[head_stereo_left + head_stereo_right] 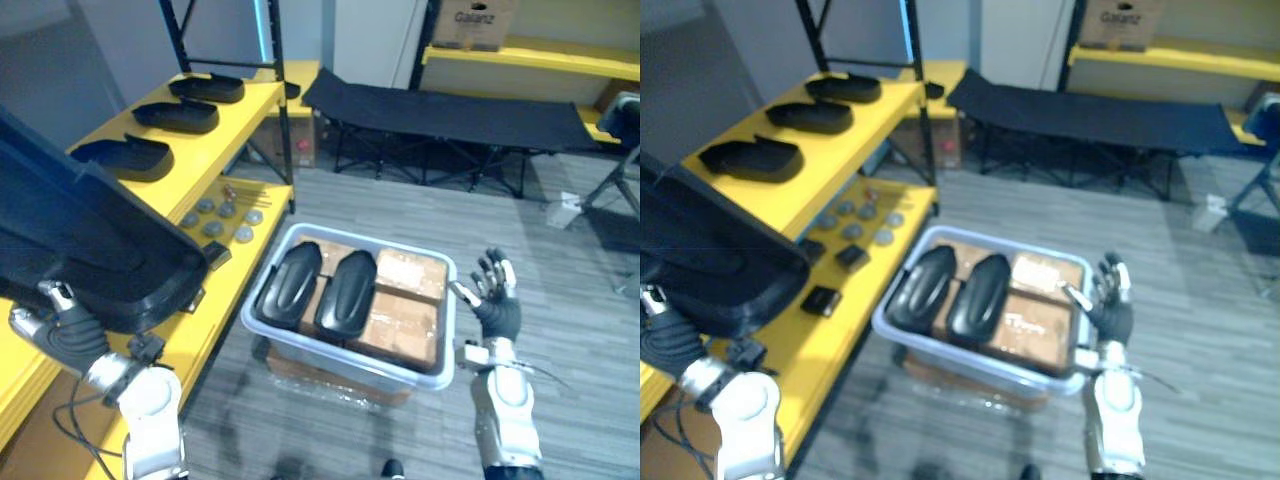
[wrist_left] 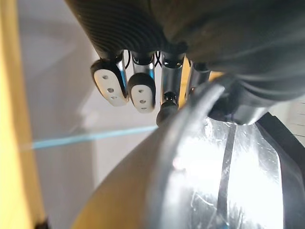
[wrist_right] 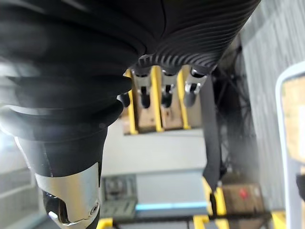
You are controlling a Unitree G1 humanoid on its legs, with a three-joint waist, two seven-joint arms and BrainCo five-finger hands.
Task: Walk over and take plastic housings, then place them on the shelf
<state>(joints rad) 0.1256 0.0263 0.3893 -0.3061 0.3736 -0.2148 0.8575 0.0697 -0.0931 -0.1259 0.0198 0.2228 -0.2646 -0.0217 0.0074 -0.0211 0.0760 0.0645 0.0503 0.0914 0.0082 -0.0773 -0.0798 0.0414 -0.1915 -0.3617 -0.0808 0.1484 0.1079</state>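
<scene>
A large black plastic housing [image 1: 90, 240] is held up at the far left, over the front end of the yellow shelf [image 1: 250, 100]. My left hand [image 1: 58, 318] is under its lower edge, and the fingers [image 2: 140, 93] curl round the housing's rim [image 2: 190, 133]. Three more housings [image 1: 125, 157] lie in a row on the shelf's top level. Two black housings [image 1: 292, 284] [image 1: 347, 292] lie side by side in a clear bin [image 1: 350, 372] on the floor. My right hand [image 1: 495, 300] is raised just right of the bin, open, fingers straight, holding nothing.
Cardboard boxes [image 1: 405, 315] fill the bin's right part. The lower shelf level carries small round parts [image 1: 215, 218] and dark blocks. A black folding cot [image 1: 440, 115] stands behind the bin, and a far yellow shelf holds a cardboard box [image 1: 475, 22].
</scene>
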